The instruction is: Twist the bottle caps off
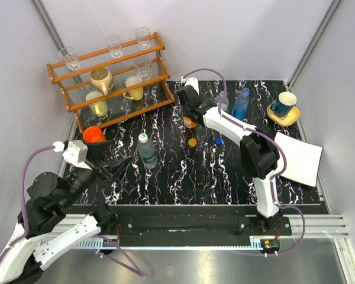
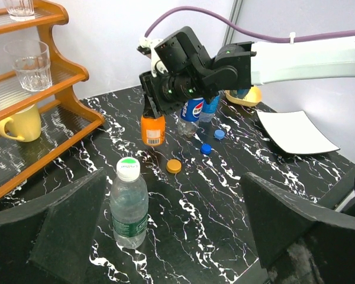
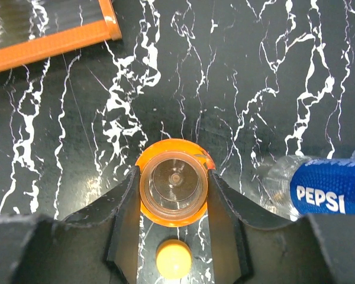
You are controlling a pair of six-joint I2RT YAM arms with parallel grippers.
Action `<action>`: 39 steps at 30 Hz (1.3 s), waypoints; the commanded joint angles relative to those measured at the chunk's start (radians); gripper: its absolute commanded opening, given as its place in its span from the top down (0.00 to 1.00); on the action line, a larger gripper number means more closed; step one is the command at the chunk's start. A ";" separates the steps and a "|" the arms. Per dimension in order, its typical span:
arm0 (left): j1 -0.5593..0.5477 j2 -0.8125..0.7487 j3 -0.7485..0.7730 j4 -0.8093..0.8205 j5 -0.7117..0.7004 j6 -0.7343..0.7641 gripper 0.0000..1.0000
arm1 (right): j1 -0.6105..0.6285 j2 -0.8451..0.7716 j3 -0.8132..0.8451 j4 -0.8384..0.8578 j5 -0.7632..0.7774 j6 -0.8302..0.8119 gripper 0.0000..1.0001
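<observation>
Nearest the arms, the left gripper [image 2: 173,195] stands with its jaws spread fully wide and nothing between them, on the near side of the wooden rack [image 2: 80,106], facing the green-label bottle [image 2: 129,204]. That bottle stands upright on the table just out from the rack's lower corner. It is clear and ribbed, looks full of water, and has its white cap [image 2: 128,168] on. It should be fairly heavy but thin-walled, and it could still turn if the cap were twisted alone. A firm pinch on the body below the shoulder, with the other jaws on the ridged cap, seems the safest hold, though too much squeeze would buckle it. Farther from the rack a loose orange cap [image 2: 174,166] lies flat, with two blue caps [image 2: 206,149] beyond it. Past that, level with the rack's far end, the right gripper [image 3: 174,177] is closed on the neck of the squat orange bottle [image 2: 152,131]. The right wrist view looks straight down its open mouth, so this one is uncapped. It is short, opaque and labelled, and probably stiffer than the others. Just beyond, farthest from the rack, the Pepsi bottle [image 2: 192,112] and the translucent blue bottle [image 2: 210,106] stand close together. The arm partly hides their tops, so I can only guess from the loose caps that both are already open. They are slim and smooth, and likely slippery at the label.
</observation>
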 commanded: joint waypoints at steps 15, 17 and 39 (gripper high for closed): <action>0.000 -0.003 -0.071 0.054 0.036 -0.044 0.01 | -0.020 0.072 0.002 0.113 0.006 0.065 1.00; -0.002 0.002 -0.073 0.057 0.036 -0.046 0.01 | -0.020 0.067 -0.010 0.111 0.005 0.066 1.00; -0.002 0.025 -0.094 0.074 0.045 -0.061 0.01 | -0.018 -0.020 -0.093 0.129 -0.015 0.059 0.22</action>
